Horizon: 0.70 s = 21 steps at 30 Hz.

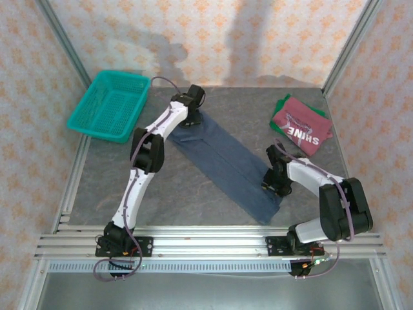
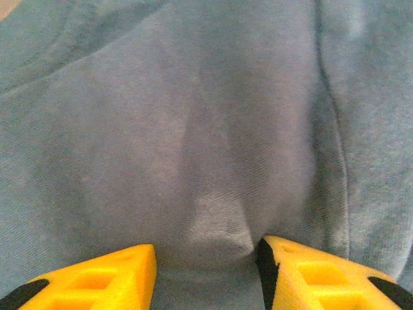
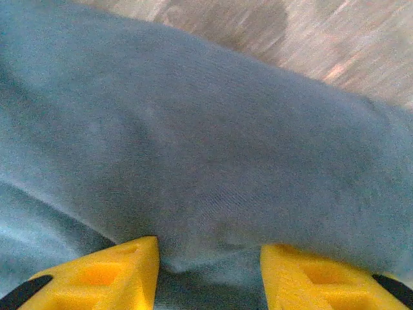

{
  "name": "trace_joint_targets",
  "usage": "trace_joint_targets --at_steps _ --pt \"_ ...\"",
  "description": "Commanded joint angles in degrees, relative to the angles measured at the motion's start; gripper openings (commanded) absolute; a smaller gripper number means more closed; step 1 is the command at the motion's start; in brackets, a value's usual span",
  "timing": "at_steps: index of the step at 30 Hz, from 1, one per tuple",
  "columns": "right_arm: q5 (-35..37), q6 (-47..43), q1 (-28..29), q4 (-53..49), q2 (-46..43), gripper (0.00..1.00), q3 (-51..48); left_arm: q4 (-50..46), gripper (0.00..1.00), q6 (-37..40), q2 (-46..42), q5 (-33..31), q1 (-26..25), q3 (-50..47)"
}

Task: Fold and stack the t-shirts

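At the upper left of the top view a teal plastic mesh basket (image 1: pixel 110 105) sits on the grey mottled table (image 1: pixel 187 194). Right of it, the left gripper (image 1: pixel 191 120) is down on the upper-left end of the plain slate-blue cloth t-shirt (image 1: pixel 222 161), which lies folded into a long narrow strip running diagonally from upper centre to lower right. In the left wrist view its yellow fingers (image 2: pixel 119 274) stand partly apart with the blue cloth under them. Further right, the right gripper (image 1: pixel 272 184) presses on the strip's lower-right end, near its right edge. In the right wrist view its yellow fingertips (image 3: pixel 113 274) stand apart at a bulging fold of the same cloth. At the upper right the dark red t-shirt with white "SHINE" lettering (image 1: pixel 302 126) lies folded on the green t-shirt (image 1: pixel 282 103), well apart from the blue strip.
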Motion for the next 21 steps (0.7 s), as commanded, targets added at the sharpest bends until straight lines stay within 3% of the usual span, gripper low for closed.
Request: trace_joint_targets --at_steps 1,6,13,21 --pt "-9.00 9.49 4.90 2.47 2.74 0.46 -0.59 -2.50 0.49 1.27 8.67 10.21 0.67 13.14" --pt "-12.43 18.24 13.20 7.81 5.59 0.47 1.06 9.32 0.50 -2.83 11.44 16.82 2.07 12.90" --pt "-12.62 28.94 26.59 11.88 10.66 0.54 4.07 14.56 0.50 -5.60 16.02 20.34 3.88 16.14" --pt "-5.40 36.86 30.20 7.16 -1.38 0.58 -2.78 19.55 0.53 -7.20 18.04 22.54 5.11 17.84"
